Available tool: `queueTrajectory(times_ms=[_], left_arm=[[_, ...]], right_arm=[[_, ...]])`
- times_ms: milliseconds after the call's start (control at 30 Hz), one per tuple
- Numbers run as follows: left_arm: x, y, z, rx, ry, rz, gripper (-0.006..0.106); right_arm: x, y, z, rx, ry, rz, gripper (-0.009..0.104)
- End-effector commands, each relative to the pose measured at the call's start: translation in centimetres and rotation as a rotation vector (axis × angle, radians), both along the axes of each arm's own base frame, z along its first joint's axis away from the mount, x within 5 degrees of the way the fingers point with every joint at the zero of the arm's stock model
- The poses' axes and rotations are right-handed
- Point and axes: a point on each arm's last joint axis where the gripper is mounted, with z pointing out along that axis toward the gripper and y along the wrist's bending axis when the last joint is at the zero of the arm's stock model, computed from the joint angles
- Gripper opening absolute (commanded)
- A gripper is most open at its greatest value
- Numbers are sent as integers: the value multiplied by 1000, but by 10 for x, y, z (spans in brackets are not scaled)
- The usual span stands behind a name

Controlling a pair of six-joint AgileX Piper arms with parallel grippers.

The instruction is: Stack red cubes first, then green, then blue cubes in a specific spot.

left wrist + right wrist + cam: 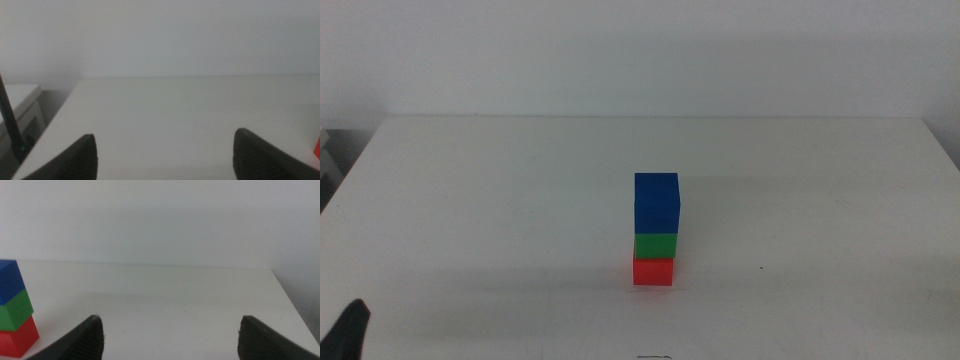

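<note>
A stack of three cubes stands near the middle of the white table (470, 200). The red cube (653, 271) is at the bottom, the green cube (655, 245) sits on it, and the blue cube (656, 203) is on top. The right wrist view shows the same stack: blue (10, 282), green (15, 311), red (17, 337). My right gripper (171, 317) is open and empty, well apart from the stack and out of the middle view. My left gripper (165, 135) is open and empty; only its dark tip (350, 332) shows at the table's front left. A sliver of the red cube (317, 147) shows in the left wrist view.
A plain white wall (640, 50) rises behind the table's far edge. A white cabinet (20, 105) and a thin dark rod (11, 125) stand off the table's side in the left wrist view.
</note>
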Motion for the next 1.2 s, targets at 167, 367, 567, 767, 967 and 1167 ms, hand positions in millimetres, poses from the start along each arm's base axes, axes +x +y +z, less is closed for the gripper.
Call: queueTrajectory(times_ms=[167, 367, 567, 767, 967, 1167], left_arm=[[0, -1, 2, -51, -98, -7, 91], [0, -1, 3, -52, -120, -7, 91], [0, -1, 3, -42, -119, -7, 91], [0, -1, 3, -37, -120, -7, 91], [0, -1, 3, -12, -120, -6, 91], [0, 0, 3, -7, -122, -6, 91]], right_arm=[[1, 1, -13, -17, -67, 11, 75], [1, -3, -30, -20, -27, -62, 75], [1, -4, -30, -20, -29, -86, 75], [1, -7, -29, -21, -35, -138, 75], [1, -7, -30, -22, -26, -143, 75], [1, -7, -30, -22, -26, -143, 75]])
